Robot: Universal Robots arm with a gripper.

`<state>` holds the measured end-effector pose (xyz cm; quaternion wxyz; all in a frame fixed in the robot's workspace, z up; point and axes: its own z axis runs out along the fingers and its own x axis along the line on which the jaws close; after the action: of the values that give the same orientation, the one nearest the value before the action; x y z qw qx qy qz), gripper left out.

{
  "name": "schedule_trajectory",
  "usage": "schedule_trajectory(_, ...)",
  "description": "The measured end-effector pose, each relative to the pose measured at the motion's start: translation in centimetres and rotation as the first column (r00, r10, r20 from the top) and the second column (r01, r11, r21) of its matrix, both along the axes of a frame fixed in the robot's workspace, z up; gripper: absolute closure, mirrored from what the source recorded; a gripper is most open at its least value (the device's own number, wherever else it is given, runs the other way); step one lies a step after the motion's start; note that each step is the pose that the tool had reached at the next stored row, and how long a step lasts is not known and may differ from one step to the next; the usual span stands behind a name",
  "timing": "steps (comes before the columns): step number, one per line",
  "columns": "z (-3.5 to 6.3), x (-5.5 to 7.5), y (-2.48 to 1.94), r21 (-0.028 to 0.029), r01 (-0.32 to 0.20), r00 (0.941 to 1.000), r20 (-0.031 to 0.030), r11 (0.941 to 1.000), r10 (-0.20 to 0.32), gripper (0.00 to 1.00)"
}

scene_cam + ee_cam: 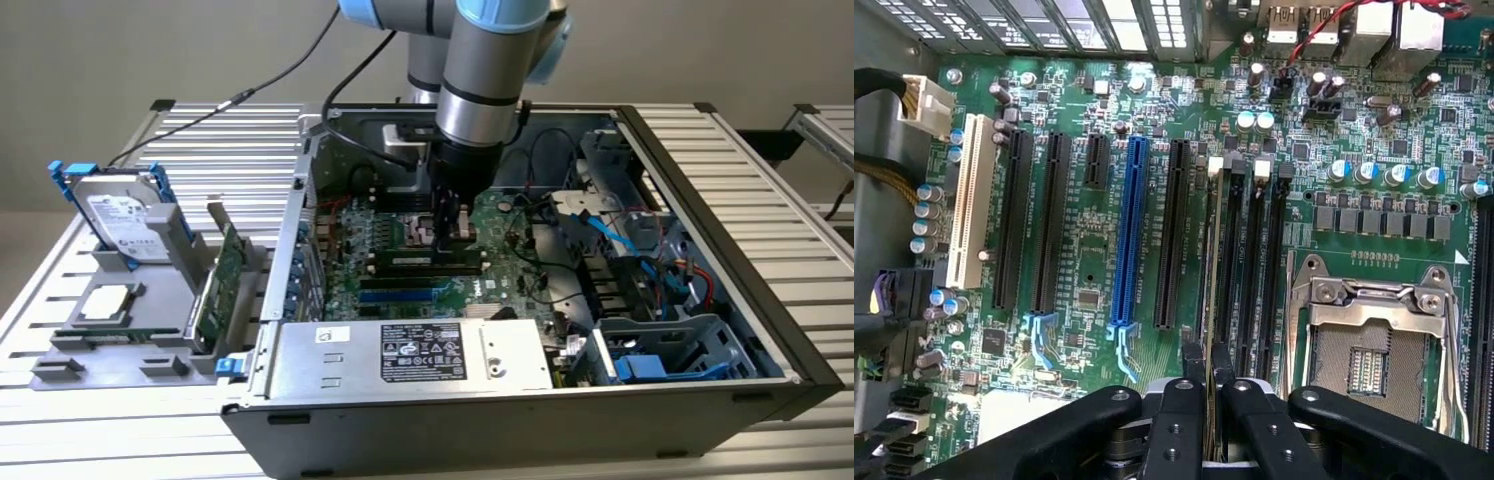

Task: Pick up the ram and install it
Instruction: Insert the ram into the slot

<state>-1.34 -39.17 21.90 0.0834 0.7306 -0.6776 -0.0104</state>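
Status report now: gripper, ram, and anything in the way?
Gripper shut on ram, inside computer case. Ram edge-on over black memory slots. Nothing blocking seen.

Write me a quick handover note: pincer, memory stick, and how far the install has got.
Pincer: shut on the memory stick, gripping its upper edge, inside the open computer case.
Memory stick: standing on edge over the black memory slots beside the empty processor socket on the motherboard. I cannot tell whether it is seated.
Done: stick picked up and brought to the slots.
Left: confirm it is pressed home and the end latches are shut, then release.
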Motion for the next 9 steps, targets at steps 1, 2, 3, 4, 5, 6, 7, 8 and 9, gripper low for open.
schedule_trajectory(1,-0.01,0.02,0.01,-0.0001,0.0,1.0,-0.0001,1.0,0.0,0.86)
schedule_trajectory(2,-0.02,0.02,0.01,-0.0001,0.0,1.0,0.0,1.0,0.0,0.86)
schedule_trajectory(3,-0.03,0.02,0.01,-0.0001,0.0,1.0,0.0,1.0,0.0,0.86)
schedule_trajectory(4,-0.05,0.03,0.02,-0.0002,0.0,1.0,0.0,1.0,0.0,0.86)
schedule_trajectory(5,-0.05,0.03,0.03,-0.0008,0.0,1.0,0.0,1.0,0.0,0.86)
schedule_trajectory(6,-0.05,0.03,0.03,-0.0012,0.0,1.0,0.0,1.0,0.0,0.86)
schedule_trajectory(7,-0.05,0.03,0.03,-0.0016,0.0,1.0,0.0,1.0,0.0,0.86)
schedule_trajectory(8,-0.05,0.03,0.04,-0.0021,0.0,1.0,-0.0001,1.0,0.0,0.86)
schedule_trajectory(9,-0.06,0.03,0.04,-0.0027,0.0,1.0,-0.0001,1.0,0.0,0.86)
